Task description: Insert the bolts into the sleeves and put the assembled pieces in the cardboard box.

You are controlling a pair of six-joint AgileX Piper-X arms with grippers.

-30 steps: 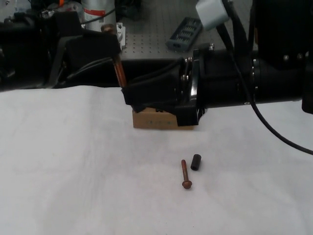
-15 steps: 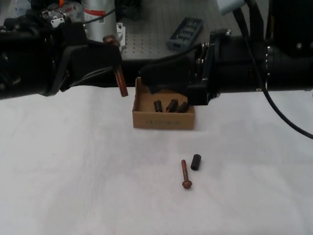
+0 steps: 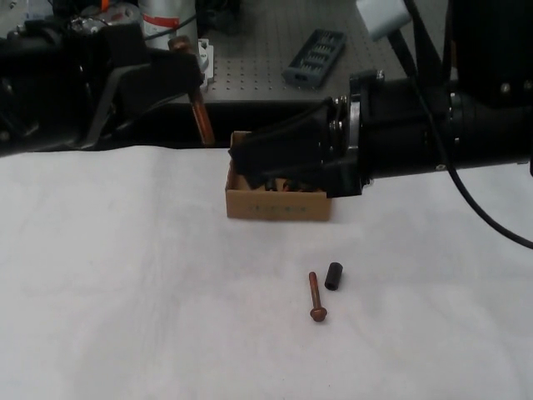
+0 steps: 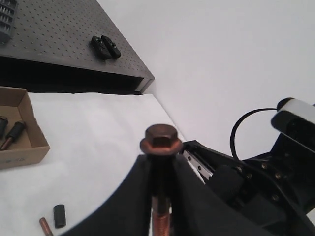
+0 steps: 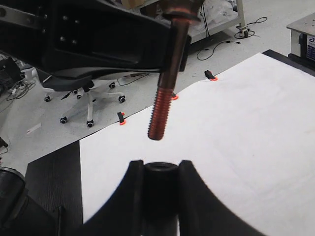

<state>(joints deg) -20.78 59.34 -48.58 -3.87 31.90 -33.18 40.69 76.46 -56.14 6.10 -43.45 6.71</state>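
- L gripper (image 4: 160, 169): up at the left above the bench's back edge, fingers pinching a copper bolt (image 4: 161, 142) just under its flanged head; head up, shank hangs down w/ a slight tilt.
- In the right wrist view the bolt's threaded tip sits just above the open end of the black sleeve (image 5: 161, 196), with a gap between them, not touching.
- White cloth (image 3: 125, 292): covers the near part of the bench. Behind it is a dark perforated board (image 3: 266, 50).
- Cardboard box (image 3: 279, 207): open top, on the cloth near its far edge, about mid-bench, just right of the hanging bolt.
- Assembled pieces (image 4: 15, 132): lie inside the box, black sleeves w/ copper showing at one end. Two show in the left wrist view; can't tell the full count.
- R gripper (image 5: 161, 169): reaches in from the right, over the box's far-left corner, fingers clamped on either side of the black sleeve, bore facing the bolt tip.
- Loose bolt (image 3: 316, 297): flat on the cloth in front of the box, head toward the near side.
- Loose sleeve (image 3: 334, 276): on the cloth just right of the loose bolt's shank, close but apart.
- Ridged grey block (image 3: 315, 57): on the perforated board, behind the box and slightly right.
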